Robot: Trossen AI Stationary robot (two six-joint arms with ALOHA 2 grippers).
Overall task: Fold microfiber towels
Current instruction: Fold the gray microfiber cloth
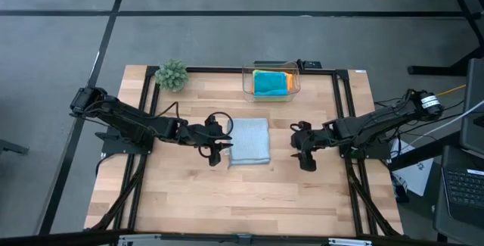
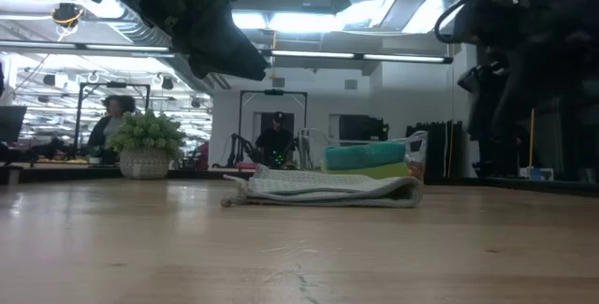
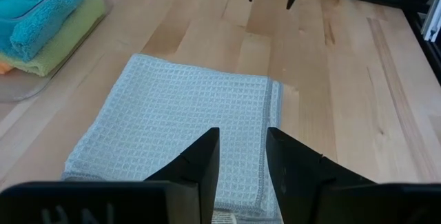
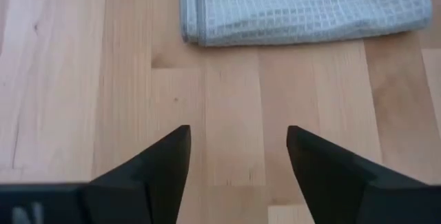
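Grey towel [image 1: 249,141]: lying folded into a neat rectangle at the middle of the bench [image 1: 227,200], layered edges showing along one side in the right wrist view; sitting flat, slightly puffed at the fold in the low view.

Left gripper [image 1: 217,154]: hovering at the grey towel's left edge, just over its near corner; jaws standing partly apart over the cloth in the left wrist view, gripping nothing visible between them.

Right gripper [image 1: 305,156]: hanging over bare wood to the right of the grey towel, clearly apart from it; jaws spread wide in the right wrist view, nothing between them, towel edge lying ahead of the fingertips.

Clear plastic box [image 1: 271,82]: standing at the far edge of the bench, behind the grey towel and apart from it.

Turquoise towel [image 1: 269,84]: resting folded on top of the stack inside the box.

Lime green towel [image 3: 58,41]: lying under the turquoise one, seen through the box wall in the left wrist view.

Orange towel [image 1: 288,80]: peeking out at the stack's right side from above, and at the very bottom of the stack in the left wrist view.

Small green plant [image 1: 172,75]: sitting in a pale pot at the far left of the bench, well apart from the towels.

Room behind: showing two people far off beyond the bench in the low view, one [image 2: 112,122] behind the plant, one [image 2: 276,140] near the middle.
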